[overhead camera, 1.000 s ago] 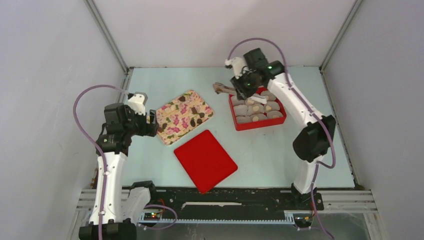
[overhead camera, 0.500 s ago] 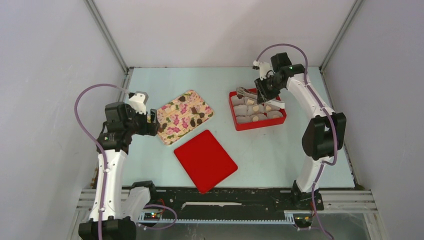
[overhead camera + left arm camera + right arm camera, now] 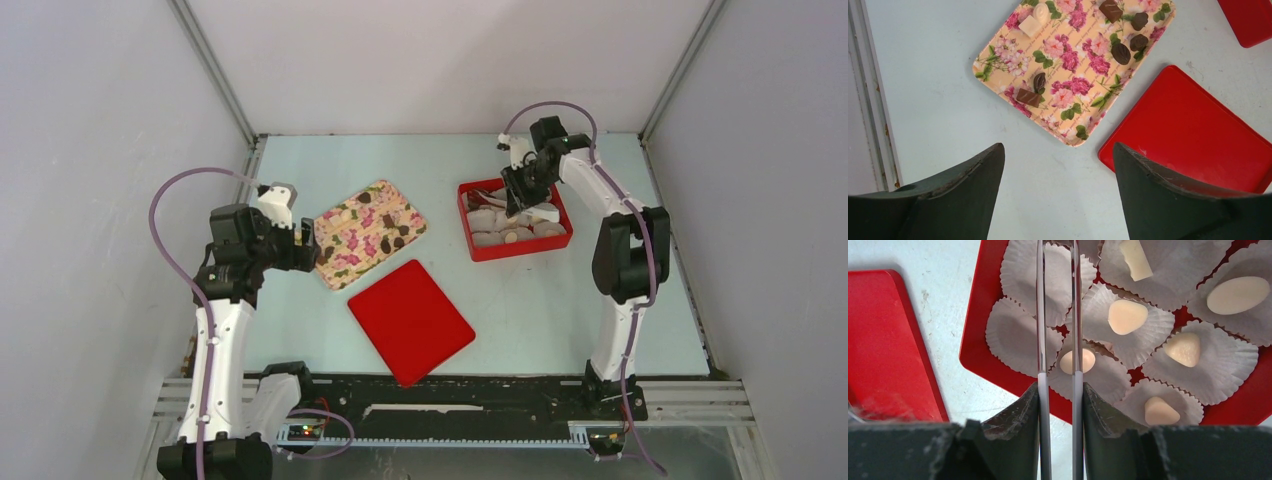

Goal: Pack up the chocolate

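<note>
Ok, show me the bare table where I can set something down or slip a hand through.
Free: the far strip of table behind the floral tray and red box; the gap between those two; the near right, between red lid and right arm. Crowded: the box, under the right gripper and its tongs; tray and lid nearly meet.

tongs (image 3: 1040, 315): polished metal, mirror-glossy. paper cups (image 3: 1018, 337): white crinkled paper, matt. box (image 3: 973, 340): smooth red plastic. chocolate (image 3: 1127, 316): smooth, satin. table (image 3: 933, 65): matt, scuffed.
</note>
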Robot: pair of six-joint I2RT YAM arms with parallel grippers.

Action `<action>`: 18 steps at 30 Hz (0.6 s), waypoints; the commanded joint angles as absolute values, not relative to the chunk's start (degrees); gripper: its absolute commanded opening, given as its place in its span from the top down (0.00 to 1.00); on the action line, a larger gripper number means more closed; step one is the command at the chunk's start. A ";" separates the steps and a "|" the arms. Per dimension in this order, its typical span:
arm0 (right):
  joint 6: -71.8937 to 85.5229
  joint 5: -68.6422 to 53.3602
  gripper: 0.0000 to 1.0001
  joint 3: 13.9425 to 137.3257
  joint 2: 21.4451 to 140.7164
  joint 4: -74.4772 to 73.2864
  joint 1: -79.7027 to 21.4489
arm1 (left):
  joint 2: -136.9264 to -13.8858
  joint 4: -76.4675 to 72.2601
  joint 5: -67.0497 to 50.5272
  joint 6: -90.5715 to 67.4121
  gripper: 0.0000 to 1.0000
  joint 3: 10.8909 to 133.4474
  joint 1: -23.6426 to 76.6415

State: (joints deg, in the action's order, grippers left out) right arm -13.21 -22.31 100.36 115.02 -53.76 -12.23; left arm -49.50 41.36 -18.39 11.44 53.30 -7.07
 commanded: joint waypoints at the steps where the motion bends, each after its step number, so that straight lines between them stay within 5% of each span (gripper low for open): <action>1: -12.39 -22.76 0.72 102.18 115.05 -50.10 -12.11 | -48.73 40.69 -19.84 10.62 0.17 52.38 -7.56; 18: -12.65 -18.53 0.62 100.03 112.19 -48.47 -12.23 | -47.99 40.63 -21.24 10.56 0.16 51.92 -7.84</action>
State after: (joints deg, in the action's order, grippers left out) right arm -12.45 -20.25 100.05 115.35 -51.05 -12.25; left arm -48.95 41.36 -19.79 11.42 53.23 -7.29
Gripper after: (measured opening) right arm 0.381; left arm 0.835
